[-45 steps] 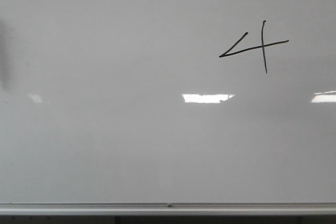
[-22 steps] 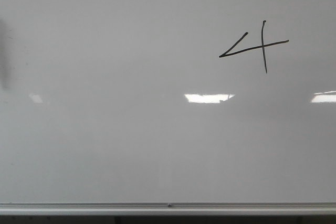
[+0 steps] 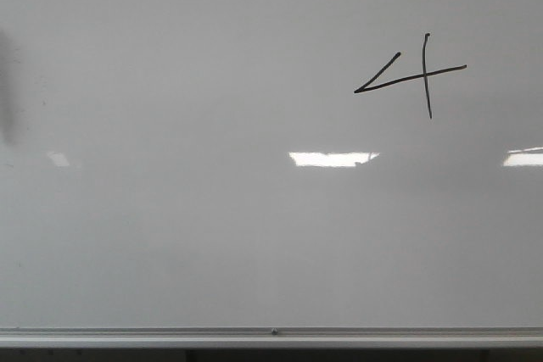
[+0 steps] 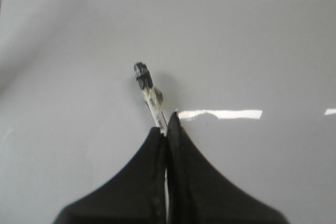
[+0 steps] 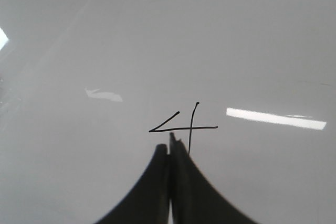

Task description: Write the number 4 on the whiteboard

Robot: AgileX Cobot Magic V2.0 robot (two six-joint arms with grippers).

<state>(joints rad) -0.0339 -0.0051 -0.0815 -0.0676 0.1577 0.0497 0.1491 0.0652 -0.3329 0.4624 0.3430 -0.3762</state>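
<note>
4 (image 3: 410, 76): complete, upper right of whiteboard (image 3: 170, 235).
Left pincer (image 4: 166, 124): shut tight on thin pen (image 4: 149, 91).
Right pincer (image 5: 171, 142): closed, apparently empty.
Handling: pen likely light, stiff, slippery; grip mid-barrel. Ink smears.

- We are viewing the number 4 (image 3: 411, 76), a thin black open-topped figure: slanted stroke, long crossbar, vertical stroke, sitting upper right on the board.
- We are viewing the whiteboard (image 3: 187, 235), glossy pale grey, showing bright rectangular reflections and a silver lower rail.
</note>
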